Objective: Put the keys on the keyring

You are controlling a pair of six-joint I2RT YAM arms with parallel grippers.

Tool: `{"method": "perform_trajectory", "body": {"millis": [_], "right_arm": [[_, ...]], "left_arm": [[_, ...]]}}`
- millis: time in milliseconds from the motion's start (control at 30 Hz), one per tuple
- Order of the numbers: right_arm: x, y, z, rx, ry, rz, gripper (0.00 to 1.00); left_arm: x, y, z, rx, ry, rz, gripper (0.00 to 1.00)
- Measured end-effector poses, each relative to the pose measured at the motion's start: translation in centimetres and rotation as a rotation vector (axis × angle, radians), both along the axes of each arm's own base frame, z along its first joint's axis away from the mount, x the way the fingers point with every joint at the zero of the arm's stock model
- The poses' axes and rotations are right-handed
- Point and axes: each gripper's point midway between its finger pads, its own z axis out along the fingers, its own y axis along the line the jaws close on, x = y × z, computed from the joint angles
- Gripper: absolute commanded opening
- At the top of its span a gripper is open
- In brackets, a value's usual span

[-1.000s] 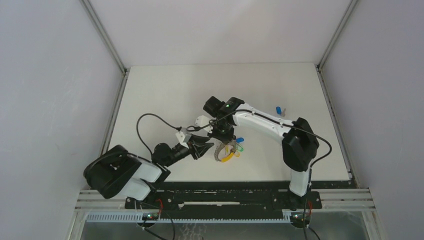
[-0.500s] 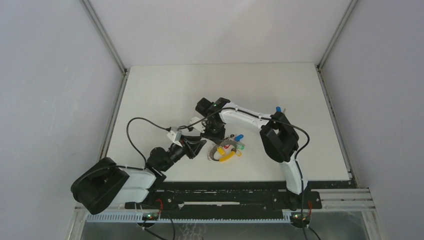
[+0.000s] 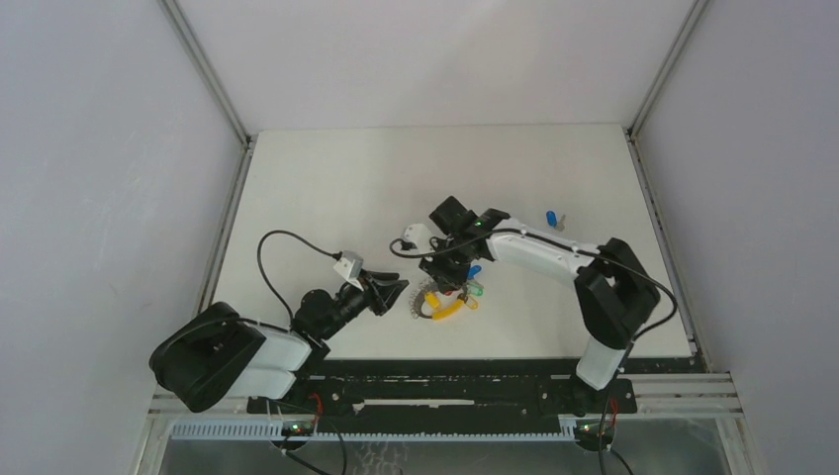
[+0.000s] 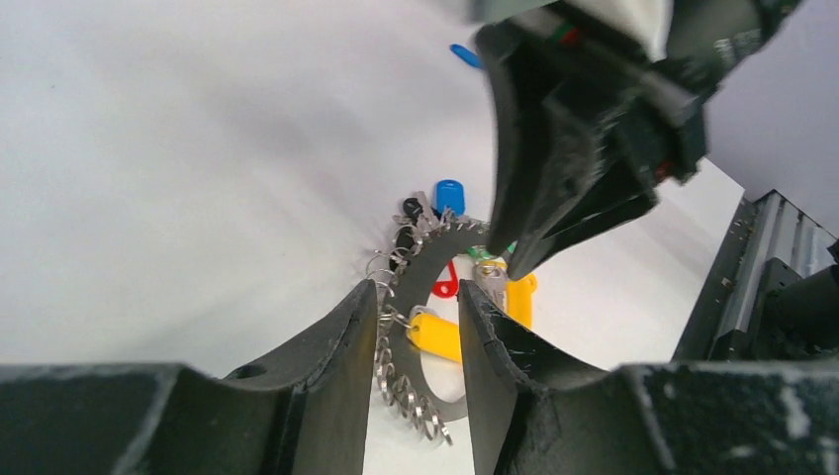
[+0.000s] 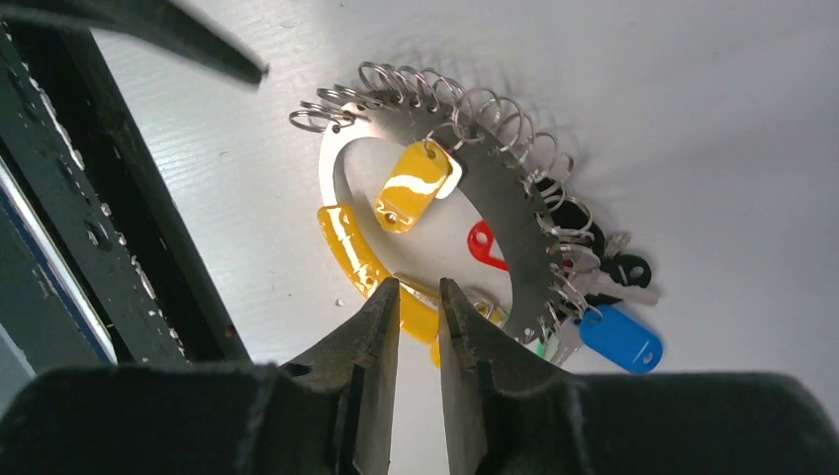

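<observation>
The keyring [image 5: 500, 188] is a grey crescent plate edged with several wire rings, lying flat with yellow, red, black and blue tags [image 5: 620, 336]. My right gripper [image 5: 418, 285] hovers over its far rim with the jaws slightly open; nothing sits between them, and a yellow tag [image 5: 346, 242] lies just beyond the tips. My left gripper [image 4: 417, 289] is open and faces the keyring [image 4: 425, 287] from the left, a little short of it. From above, the left gripper [image 3: 398, 293] and right gripper [image 3: 450, 280] flank the keyring [image 3: 442, 300]. A loose blue key [image 3: 551, 217] lies at the far right.
The white table [image 3: 326, 198] is walled by pale panels on three sides. A black rail [image 3: 445, 381] runs along the near edge beneath both arm bases. The right arm's forearm [image 3: 539, 252] stretches between the keyring and the loose key. A black cable [image 3: 287, 247] loops over the left arm.
My right gripper's jaws have parted from shut to slightly open, and its wrist has turned a little over the keyring. The left arm drew back a little to the left. The keyring shifted a little to the left.
</observation>
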Motion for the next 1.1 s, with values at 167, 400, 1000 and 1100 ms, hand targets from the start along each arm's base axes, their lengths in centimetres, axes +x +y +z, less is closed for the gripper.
{"method": "perform_trajectory", "body": {"millis": [167,400,1000,1100], "right_arm": [[-0.5,0.1,-0.4,0.107,-0.055,-0.075,0.23],[-0.9,2.8,-1.8,0.149,-0.129,-0.114,0.25],[-0.3,4.8,-4.4,0.090,-0.242,-0.218,0.25],[0.1,4.8,-4.5,0.081,-0.269,-0.239,0.24]], "left_arm": [[0.8,0.9,-1.3,0.019,0.055,0.038,0.40],[1.7,1.4,-2.5,0.036,0.119,0.071,0.40],[2.1,2.0,-3.7,0.041,0.175,0.096,0.40],[2.1,1.9,-3.7,0.040,0.175,0.096,0.40]]}}
